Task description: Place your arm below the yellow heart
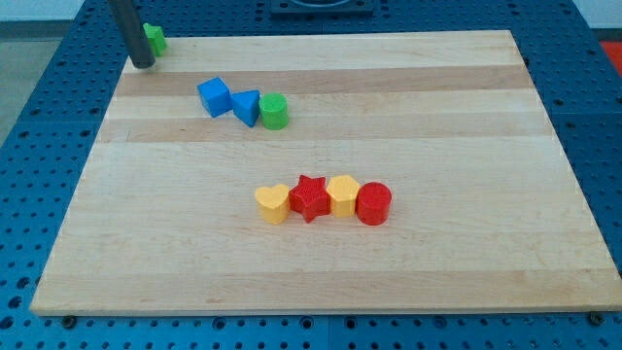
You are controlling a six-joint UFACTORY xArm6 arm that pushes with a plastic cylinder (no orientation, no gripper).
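The yellow heart (273, 203) lies near the board's middle, at the left end of a row with a red star (311, 198), a yellow hexagon-like block (343, 194) and a red cylinder (374, 203). My tip (143, 64) is at the view's top left corner of the board, far up and left of the yellow heart. It stands right beside a green block (155, 39), whose shape is partly hidden by the rod.
A blue cube (214, 96), a blue triangle (246, 105) and a green cylinder (274, 111) sit together in the upper left part of the wooden board (466, 243). A blue perforated table surrounds the board.
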